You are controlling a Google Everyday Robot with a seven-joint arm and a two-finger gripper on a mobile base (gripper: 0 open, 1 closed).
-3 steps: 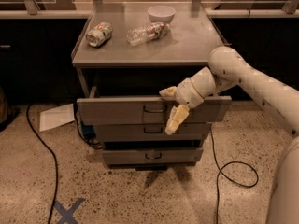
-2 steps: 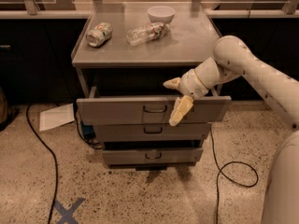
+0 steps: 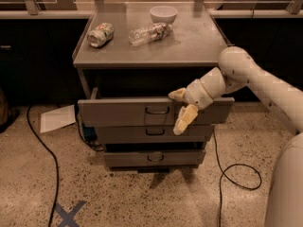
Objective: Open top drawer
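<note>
The top drawer (image 3: 118,111) is the widest grey metal drawer of the cabinet, and it stands pulled out some way from under the tabletop. Its small dark wire handle (image 3: 157,110) is at the centre of the flat front. My gripper (image 3: 180,108) is in front of the drawer front, just right of the handle and not holding it. Its cream fingers (image 3: 185,119) are spread apart, one pointing up-left and one hanging down over the drawer front. The inside of the drawer is dark and hidden.
Two narrower grey drawers, the middle drawer (image 3: 154,133) and the bottom drawer (image 3: 154,158), are below. On the tabletop (image 3: 199,41) lie a can (image 3: 100,34), a plastic bottle (image 3: 149,33) and a white bowl (image 3: 163,14). Cables (image 3: 236,174) and a paper (image 3: 57,118) lie on the floor.
The gripper rose slightly to the right, then came back down beside the handle. The top drawer stays pulled out by the same amount.
</note>
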